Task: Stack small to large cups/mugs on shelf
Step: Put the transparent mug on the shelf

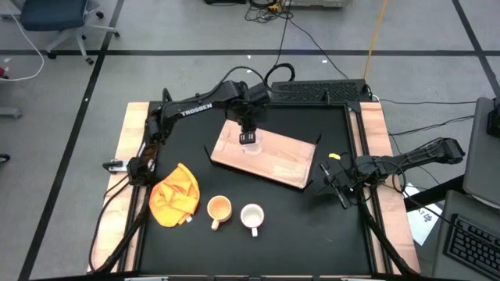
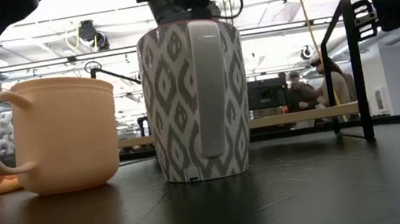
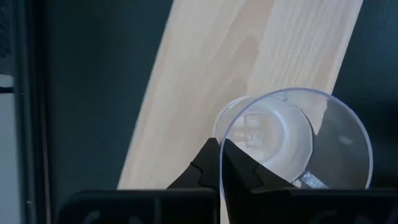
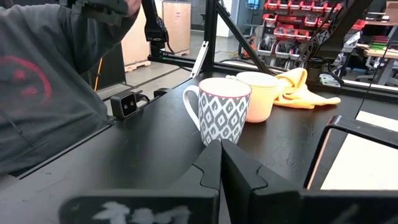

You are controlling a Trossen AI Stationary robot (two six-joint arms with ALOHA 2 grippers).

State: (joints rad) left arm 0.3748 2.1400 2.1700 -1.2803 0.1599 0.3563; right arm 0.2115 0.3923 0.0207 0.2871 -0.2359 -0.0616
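The clear glass cup [image 1: 251,146] already stands on the shelf [image 1: 269,160], left gripper [image 1: 248,140] above it, fingers closed on its rim. 2 remain near the surface's front edge: yellow-orange mug [image 1: 219,208], patterned white mug [image 1: 251,216].

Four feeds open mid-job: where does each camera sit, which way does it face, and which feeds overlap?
High view: overhead, angled down; both arms, light-wood shelf board.
Low view: tabletop level, facing the room; yellow-orange handled mug, white patterned handled mug, dark arm parts above.
Left wrist view: above the board; shut left gripper, tiny clear glass cup.
Right wrist view: low over the table; shut right gripper, orange-yellow cloth.
Shared: low and right wrist views show both mugs.
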